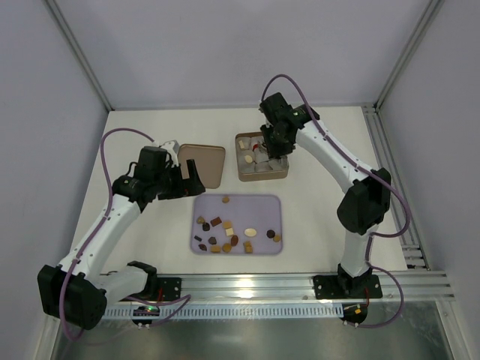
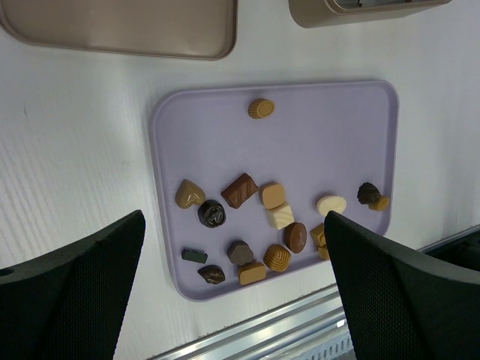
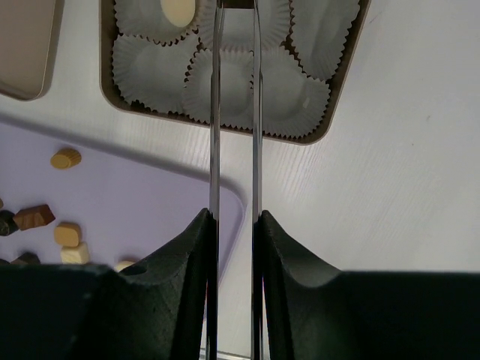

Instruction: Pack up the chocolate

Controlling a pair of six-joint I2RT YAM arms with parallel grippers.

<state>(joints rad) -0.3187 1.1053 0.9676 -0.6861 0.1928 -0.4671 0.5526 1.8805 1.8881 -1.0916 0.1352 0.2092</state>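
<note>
Placing step, likely: right fingers [image 3: 187, 255] clamp tweezers [image 3: 215, 112] over the tin's [image 3: 321, 137] paper cups [image 3: 150, 67], left fingers [image 2: 82, 292] wide apart; next, ease tips into an empty cup and release.

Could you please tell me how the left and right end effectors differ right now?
The left end effector is wide open and empty, while the right end effector is closed on thin metal tongs. The left end effector hangs beside the purple tray; the right end effector is over the tin. Both are black.
</note>
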